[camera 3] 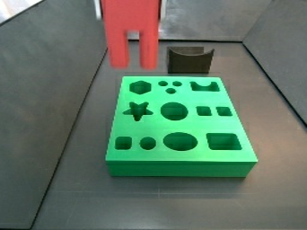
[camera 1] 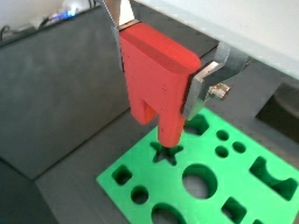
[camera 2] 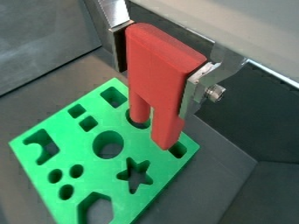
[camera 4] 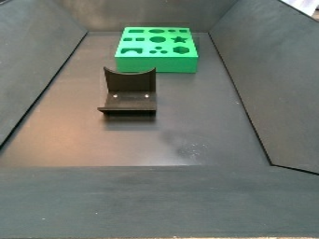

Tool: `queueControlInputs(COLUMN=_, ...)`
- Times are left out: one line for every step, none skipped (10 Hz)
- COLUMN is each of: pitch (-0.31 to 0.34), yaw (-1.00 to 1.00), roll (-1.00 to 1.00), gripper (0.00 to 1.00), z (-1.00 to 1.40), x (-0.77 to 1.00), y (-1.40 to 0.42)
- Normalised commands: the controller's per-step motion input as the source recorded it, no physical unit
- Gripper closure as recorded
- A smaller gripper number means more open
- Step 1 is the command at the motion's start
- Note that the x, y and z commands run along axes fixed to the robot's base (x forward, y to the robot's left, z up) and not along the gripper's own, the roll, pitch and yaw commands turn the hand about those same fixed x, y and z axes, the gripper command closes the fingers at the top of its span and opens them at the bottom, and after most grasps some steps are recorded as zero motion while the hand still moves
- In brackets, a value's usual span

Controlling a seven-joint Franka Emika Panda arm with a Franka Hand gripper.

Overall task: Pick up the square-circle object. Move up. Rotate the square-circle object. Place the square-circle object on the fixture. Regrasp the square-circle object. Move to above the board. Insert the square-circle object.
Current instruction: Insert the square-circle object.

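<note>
My gripper (camera 1: 162, 66) (camera 2: 160, 68) is shut on the square-circle object (camera 1: 152, 74) (camera 2: 158, 79), a red block clamped at its sides between the silver fingers (camera 1: 211, 74). The block hangs upright with its two legs pointing down above the green board (camera 1: 170, 179) (camera 2: 163, 194). In a side view the block (camera 3: 129, 27) hovers over the far left part of the board (camera 3: 180, 126), and the fingers are cut off by the frame edge. The dark fixture (camera 3: 189, 59) (camera 4: 129, 93) stands empty beside the board (camera 4: 156, 61).
Dark sloping walls enclose the grey floor on all sides. The board's top carries star, hexagon, circle, square and oval holes, all open. The fixture sits a short way off one end of the board.
</note>
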Motion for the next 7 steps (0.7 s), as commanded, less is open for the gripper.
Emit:
queueControlInputs(pitch=-0.101, yaw=0.23, roll=0.26, gripper=1.0, z=-0.69, x=0.01, y=-0.37)
queueControlInputs(pitch=-0.039, yaw=0.24, roll=0.36, gripper=1.0, z=-0.53, x=0.11, y=-0.46)
queueControlInputs(pitch=-0.016, yaw=0.24, roll=0.41, gripper=1.0, z=-0.45, x=0.14, y=-0.45)
queueControlInputs(pitch=-0.029, yaw=0.23, roll=0.36, gripper=1.0, z=-0.51, x=0.18, y=-0.42)
queueControlInputs(pitch=-0.04, yaw=0.14, roll=0.28, gripper=1.0, z=-0.66, x=0.22, y=-0.27)
queueControlInputs(pitch=-0.034, yaw=0.0, roll=0.12, gripper=1.0, z=-0.69, x=0.15, y=-0.13)
queueControlInputs(pitch=-0.111, yaw=0.0, roll=0.0, gripper=1.0, z=-0.72, x=0.0, y=-0.07)
